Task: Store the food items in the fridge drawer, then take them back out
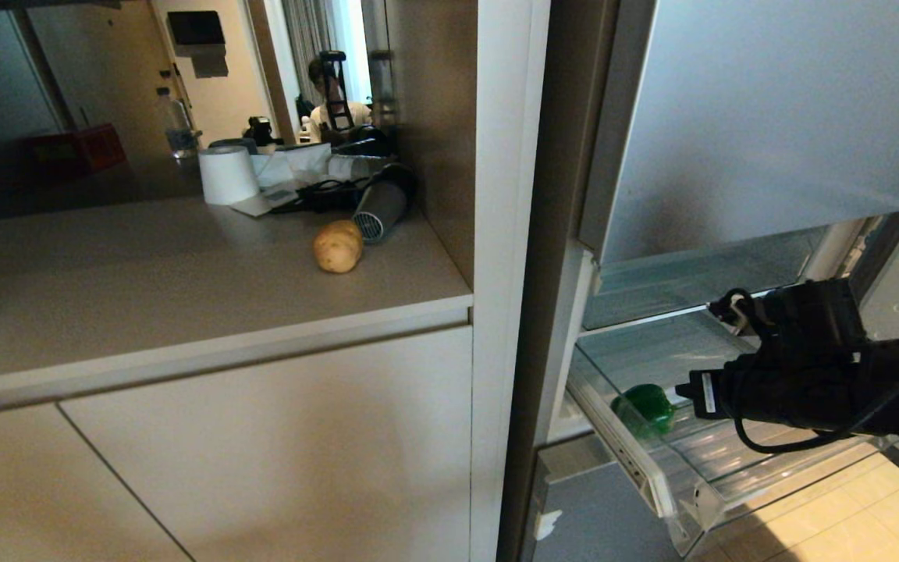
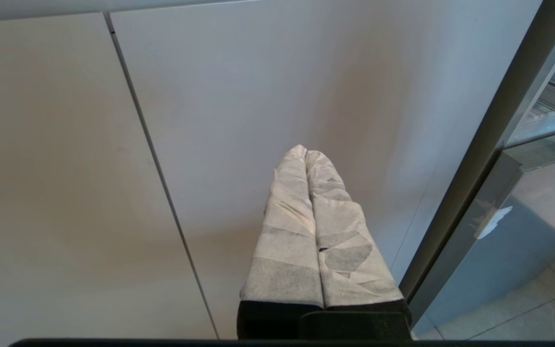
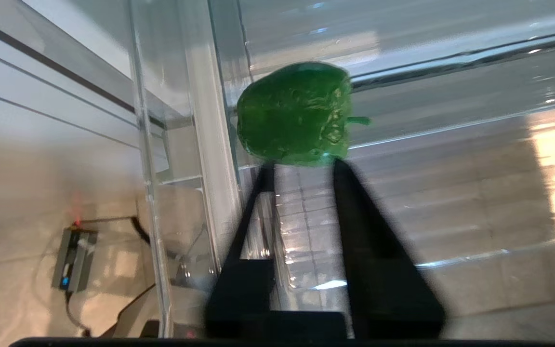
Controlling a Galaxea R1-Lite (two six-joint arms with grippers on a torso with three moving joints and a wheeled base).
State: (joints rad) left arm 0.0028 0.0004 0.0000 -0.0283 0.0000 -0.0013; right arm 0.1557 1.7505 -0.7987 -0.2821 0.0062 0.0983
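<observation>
Pepper [image 3: 297, 115] lies in the drawer [image 1: 684, 499] by its left rail, just past the right pincer [image 3: 301, 166], released, tips apart; stem sideways

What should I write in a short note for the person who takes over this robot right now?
Right gripper: open, over the fridge drawer, fingertips at the bell pepper; a grip cannot be told.
Left gripper: shut, empty, parked by the cabinet front.
Bell pepper lies inside the drawer, near its left rail.
Potato lies on the counter, beside the hair dryer.
Left: store the potato, then take both out.
</observation>
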